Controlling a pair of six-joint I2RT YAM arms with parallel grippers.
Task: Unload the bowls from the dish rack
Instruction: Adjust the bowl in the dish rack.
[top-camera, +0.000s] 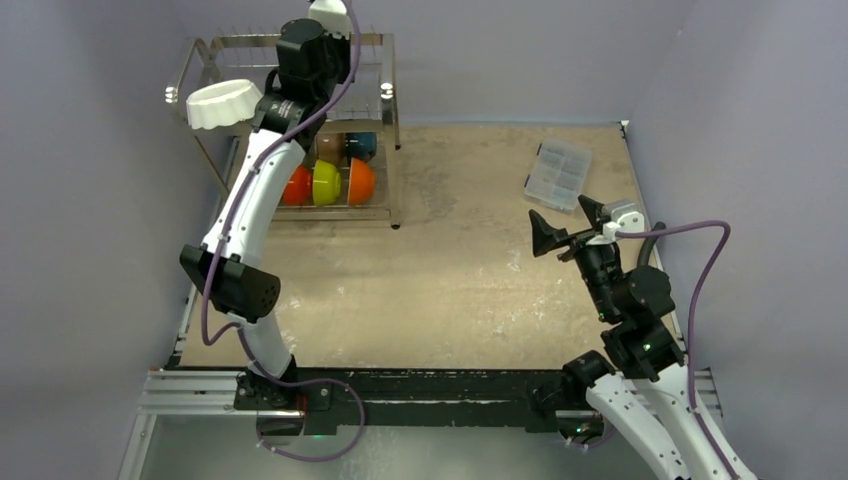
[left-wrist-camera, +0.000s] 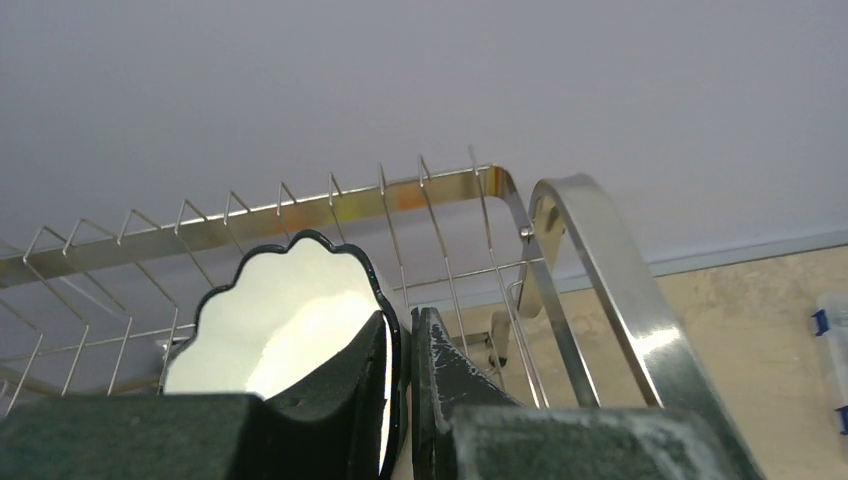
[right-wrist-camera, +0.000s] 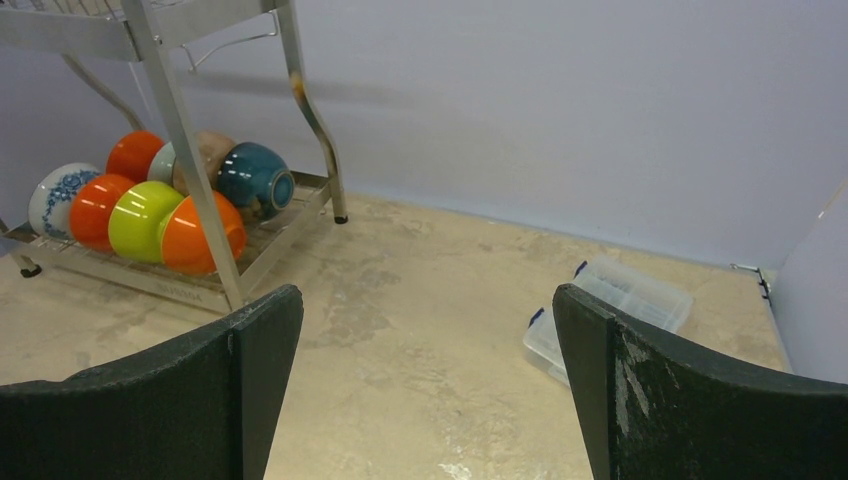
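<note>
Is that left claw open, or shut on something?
Shut: the left gripper clamps the wavy rim of a white bowl, almost no gap between its jaws.

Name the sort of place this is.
Likely a robot test cell, not a kitchen: plain purple walls enclose a worn table, with left arm and right arm bolted at its near edge.

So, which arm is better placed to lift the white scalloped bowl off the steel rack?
Left. The left hand is shut on the rim of the white scalloped bowl at the top of the steel wire dish rack; the right hand hangs open, far across the table.
</note>
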